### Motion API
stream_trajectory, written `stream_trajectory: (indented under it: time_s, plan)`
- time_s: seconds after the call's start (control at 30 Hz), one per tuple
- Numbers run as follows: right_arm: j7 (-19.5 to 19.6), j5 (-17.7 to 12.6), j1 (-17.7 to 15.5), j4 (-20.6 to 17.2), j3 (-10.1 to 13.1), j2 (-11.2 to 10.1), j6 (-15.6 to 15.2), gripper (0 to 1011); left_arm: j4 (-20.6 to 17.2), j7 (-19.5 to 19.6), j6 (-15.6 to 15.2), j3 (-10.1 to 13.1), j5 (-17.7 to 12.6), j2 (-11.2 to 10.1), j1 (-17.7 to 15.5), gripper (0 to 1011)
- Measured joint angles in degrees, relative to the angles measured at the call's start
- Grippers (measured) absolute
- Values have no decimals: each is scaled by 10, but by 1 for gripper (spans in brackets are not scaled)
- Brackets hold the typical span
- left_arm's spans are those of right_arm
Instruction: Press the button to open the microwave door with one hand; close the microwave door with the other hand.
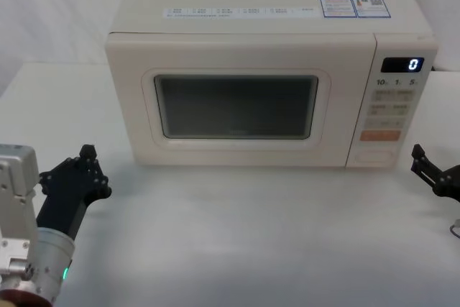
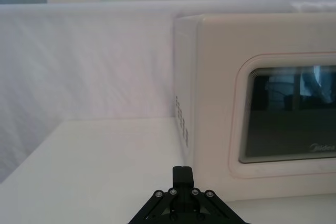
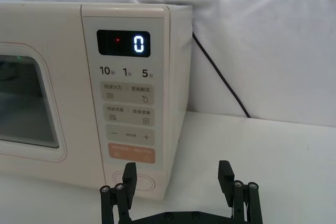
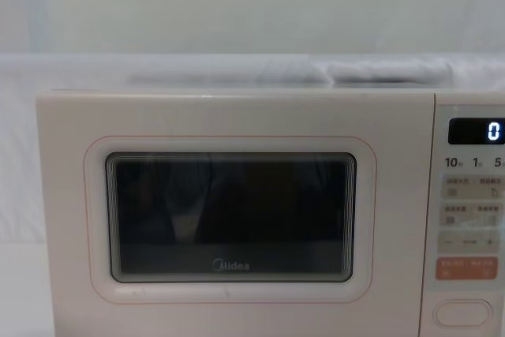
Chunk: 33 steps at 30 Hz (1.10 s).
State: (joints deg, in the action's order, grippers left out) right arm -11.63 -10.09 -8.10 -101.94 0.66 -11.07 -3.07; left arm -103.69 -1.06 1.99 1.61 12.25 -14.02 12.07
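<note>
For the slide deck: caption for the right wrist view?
Open right end effector hovering before the button, microwave door shut.

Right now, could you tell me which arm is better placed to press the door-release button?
Right. The right gripper, open, faces the button low on the panel; the left gripper sits beyond the door's far side.

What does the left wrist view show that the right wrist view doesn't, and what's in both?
Left wrist view alone: the microwave's side wall with its vent slots, the Midea logo at the bottom of the door window, and the left tool, its fingers together, low in front of the door's outer edge.

Right wrist view alone: the control panel with the lit display reading 0, the orange key, the button below it, the black power cord, and the right tool, fingers spread, facing that button.

Both: the closed microwave door and the white tabletop.
</note>
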Motion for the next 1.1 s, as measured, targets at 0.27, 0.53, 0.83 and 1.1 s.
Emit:
stream_trajectory:
  time_s: [0.27, 0.53, 0.83, 1.1]
  plan:
    - [0, 0, 0, 0, 0, 0, 0, 1002, 13, 6, 5, -15, 7, 17, 4, 0]
    - [0, 0, 0, 0, 0, 0, 0, 1002, 26, 11, 3, -35, 24, 41, 3, 0]
    - [0, 0, 0, 0, 0, 0, 0, 1002, 34, 32, 2, -40, 14, 44, -3, 0]
    - [0, 0, 0, 0, 0, 0, 0, 1002, 38, 43, 5, -35, -5, 39, -4, 0]
